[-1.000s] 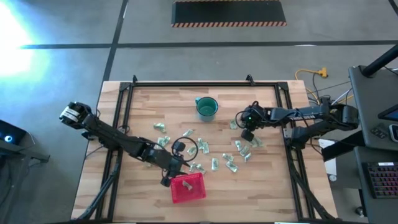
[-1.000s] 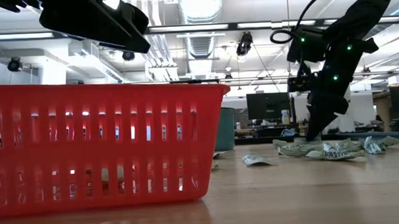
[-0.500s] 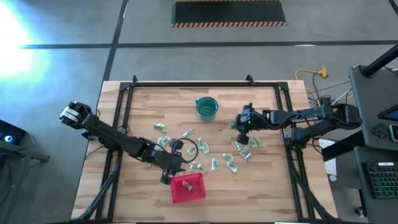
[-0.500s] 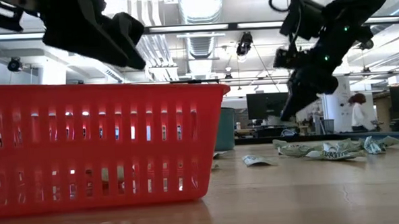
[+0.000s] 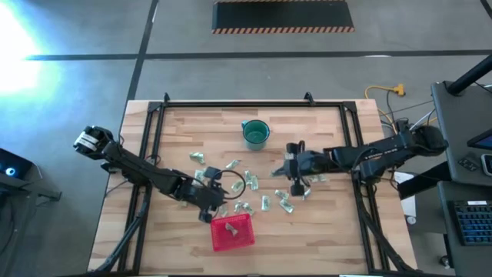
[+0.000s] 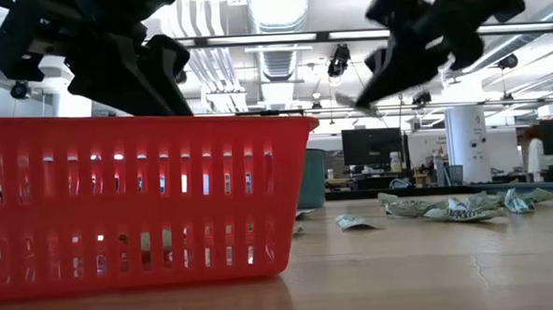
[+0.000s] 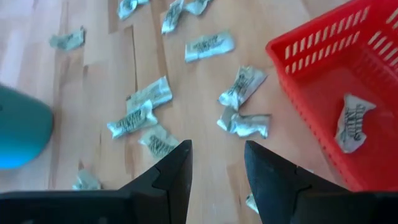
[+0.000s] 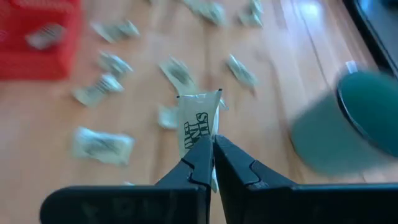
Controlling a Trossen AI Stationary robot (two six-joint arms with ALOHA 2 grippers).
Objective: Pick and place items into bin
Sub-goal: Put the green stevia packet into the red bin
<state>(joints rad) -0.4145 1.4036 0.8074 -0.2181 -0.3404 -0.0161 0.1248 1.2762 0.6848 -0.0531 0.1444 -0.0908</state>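
Note:
Several small pale green and whitish packets [image 5: 246, 185] lie scattered on the wooden table between the red bin [image 5: 232, 233] and the teal cup [image 5: 255, 133]. One packet [image 7: 353, 121] lies flat on the bin's floor. My left gripper [image 7: 217, 180] is open and empty, hovering at the bin's far left corner [image 5: 209, 208]. My right gripper [image 8: 213, 148] is raised above the right-hand cluster of packets [image 5: 295, 178] and is shut on one packet [image 8: 198, 121]. In the low view that gripper [image 6: 385, 71] hangs high over the table. My right gripper pinches one packet between its two fingers at one short end [image 8: 202, 142]. The rest of the packet sticks out beyond the fingertips. The fingers slant down toward the table's left. The packet [image 6: 347, 102] is lifted clear of the table.
The teal cup [image 8: 354, 118] stands toward the far edge, beyond the packets. A black metal frame [image 5: 254, 104] runs round the table's far and side edges. Loose packets [image 6: 447, 206] lie on the right half. Bare wood shows along the near edge, either side of the bin [image 6: 144, 123].
My right gripper has risen from the right-hand cluster with a packet in its fingers, lifting it clear, and has moved toward the table's left. My left gripper has shifted slightly at the bin's far left corner.

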